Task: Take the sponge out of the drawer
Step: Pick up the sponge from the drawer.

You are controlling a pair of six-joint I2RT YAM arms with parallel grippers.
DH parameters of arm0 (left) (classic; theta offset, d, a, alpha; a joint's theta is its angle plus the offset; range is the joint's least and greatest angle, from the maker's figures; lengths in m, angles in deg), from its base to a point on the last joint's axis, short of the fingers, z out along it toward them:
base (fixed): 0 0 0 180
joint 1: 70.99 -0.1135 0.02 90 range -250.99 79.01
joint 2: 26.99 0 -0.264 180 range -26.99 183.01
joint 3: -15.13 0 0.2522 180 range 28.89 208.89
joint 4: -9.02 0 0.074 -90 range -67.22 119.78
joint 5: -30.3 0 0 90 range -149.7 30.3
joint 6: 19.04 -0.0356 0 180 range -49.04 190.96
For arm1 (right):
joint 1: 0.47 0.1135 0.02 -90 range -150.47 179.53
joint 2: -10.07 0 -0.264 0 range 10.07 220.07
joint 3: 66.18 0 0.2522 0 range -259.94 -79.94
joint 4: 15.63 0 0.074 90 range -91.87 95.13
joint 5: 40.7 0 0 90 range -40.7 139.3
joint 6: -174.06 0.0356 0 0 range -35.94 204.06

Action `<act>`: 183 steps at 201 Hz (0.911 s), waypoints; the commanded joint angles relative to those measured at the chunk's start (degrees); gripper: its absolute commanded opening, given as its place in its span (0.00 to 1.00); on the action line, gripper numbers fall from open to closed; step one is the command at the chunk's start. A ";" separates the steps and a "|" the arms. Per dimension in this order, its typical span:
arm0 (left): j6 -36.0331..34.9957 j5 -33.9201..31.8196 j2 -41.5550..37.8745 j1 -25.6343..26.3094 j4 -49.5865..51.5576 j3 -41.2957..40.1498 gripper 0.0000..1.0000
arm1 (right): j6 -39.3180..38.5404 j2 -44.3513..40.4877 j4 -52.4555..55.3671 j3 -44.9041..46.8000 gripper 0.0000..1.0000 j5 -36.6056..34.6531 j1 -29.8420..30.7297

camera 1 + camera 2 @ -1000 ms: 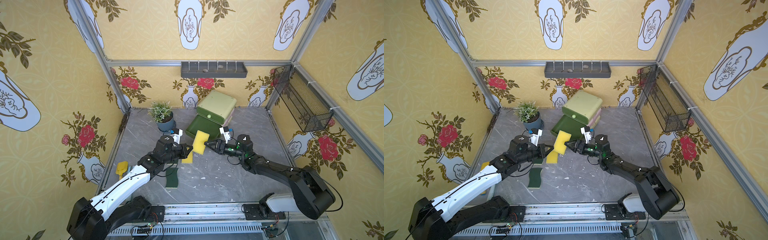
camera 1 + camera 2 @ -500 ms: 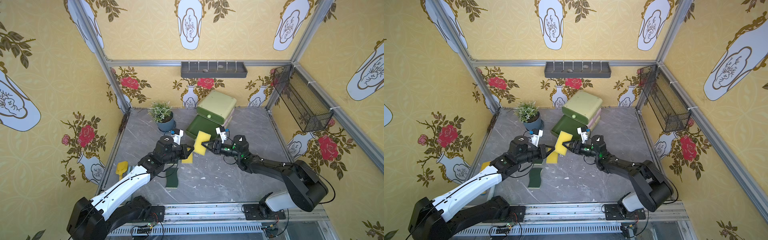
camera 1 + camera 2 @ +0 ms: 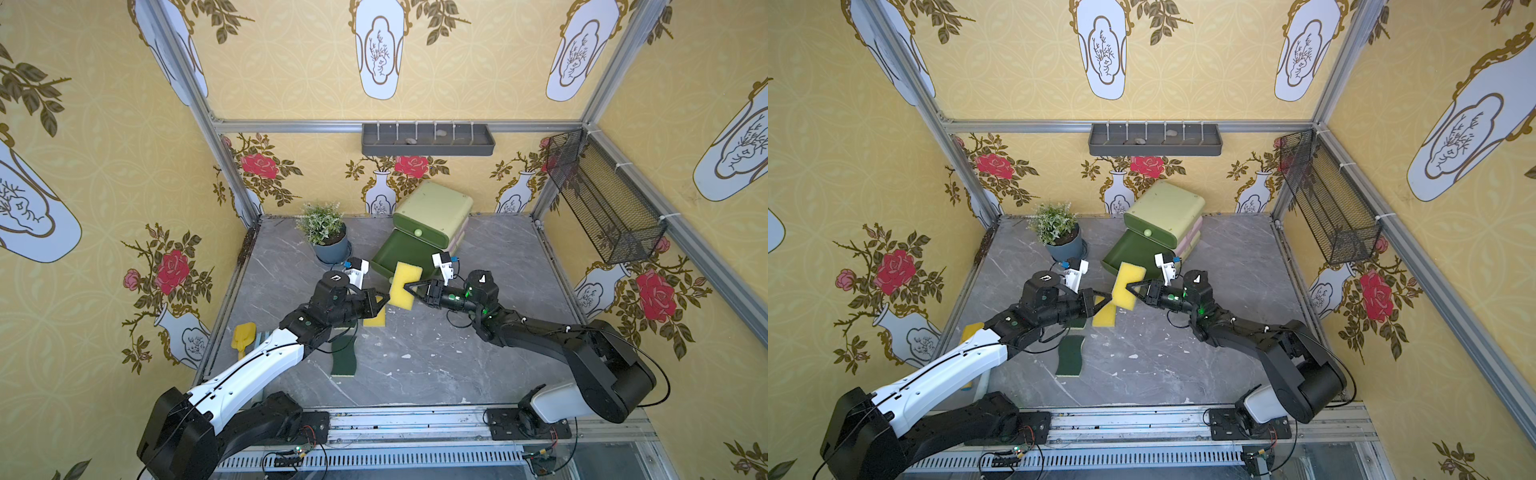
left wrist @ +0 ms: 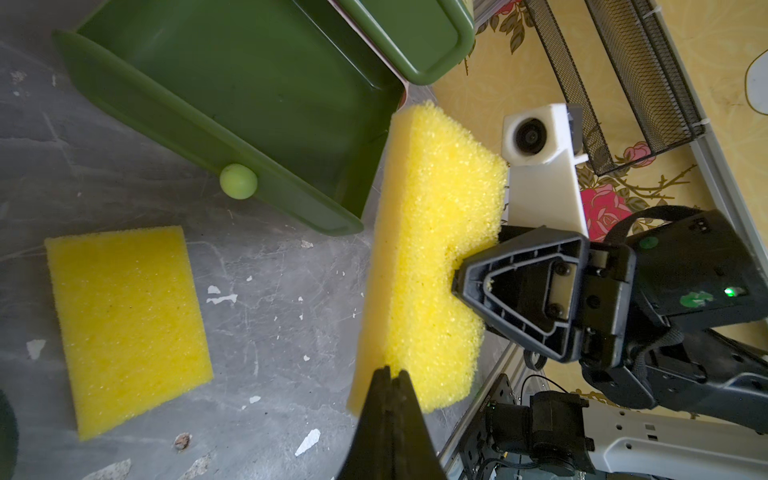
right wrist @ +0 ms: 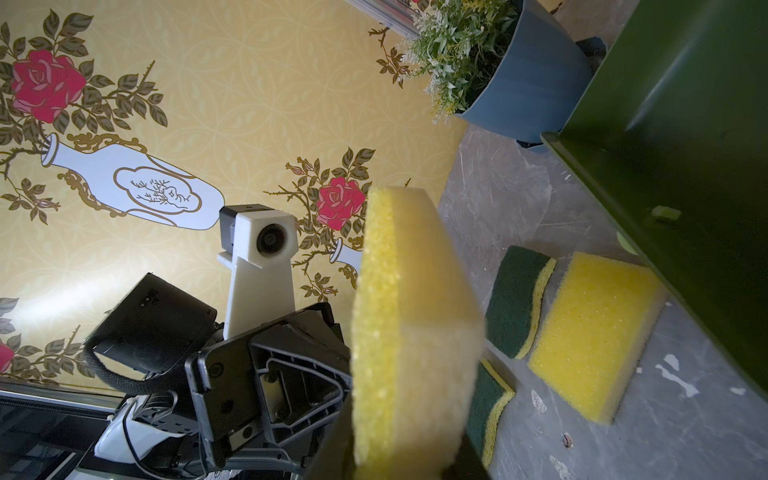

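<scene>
A yellow sponge [image 3: 402, 276] [image 3: 1126, 282] hangs upright in the air just in front of the open dark green drawer [image 3: 390, 251] [image 4: 232, 83]. Two grippers hold it from opposite sides. My left gripper [image 3: 384, 297] [image 4: 390, 370] is shut, its tips pinching the sponge's [image 4: 432, 249] lower edge. My right gripper [image 3: 409, 286] [image 5: 407, 436] is shut on the sponge [image 5: 415, 311], one finger on each face, and dents the foam. In the left wrist view the drawer's inside shows nothing in it.
A flat yellow sponge [image 3: 375, 318] and green-topped sponges [image 3: 345, 357] lie on the table under the left arm. A potted plant [image 3: 326, 232] stands left of the light green drawer cabinet [image 3: 434, 208]. A yellow scoop [image 3: 243, 336] lies at the left edge; a mesh basket [image 3: 602, 208] hangs on the right wall.
My right gripper has closed from wide open onto the sponge. The left gripper has kept its pinch and hardly moved.
</scene>
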 commanded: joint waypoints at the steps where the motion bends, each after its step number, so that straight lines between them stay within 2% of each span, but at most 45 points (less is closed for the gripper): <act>1: -1.09 0.13 0.26 0.01 -0.89 0.49 0.15 | -0.25 -0.12 -2.17 -0.18 0.23 0.02 0.07; 24: -3.04 -1.32 0.19 0.01 1.22 1.94 0.31 | -0.40 -0.54 -0.72 -0.19 0.20 0.34 0.03; 77: -10.79 -8.13 -1.32 -0.17 12.47 9.68 0.83 | -2.65 -3.77 7.13 0.33 0.20 0.15 1.09; 93: -14.20 -9.97 -1.51 -0.82 17.04 13.55 0.95 | -4.36 -5.17 11.27 0.39 0.20 -1.05 2.23; 123: -21.16 -12.02 -0.43 -3.30 24.44 20.65 1.00 | -4.40 -6.47 13.02 2.13 0.20 -4.05 5.60; 158: -23.51 -10.42 0.14 -9.24 21.10 20.17 1.00 | -3.42 -4.91 14.07 2.60 0.20 -8.21 12.62; 183: -28.63 -13.36 1.63 -10.63 18.52 19.33 1.00 | -1.97 -1.88 13.41 2.20 0.20 -10.90 17.41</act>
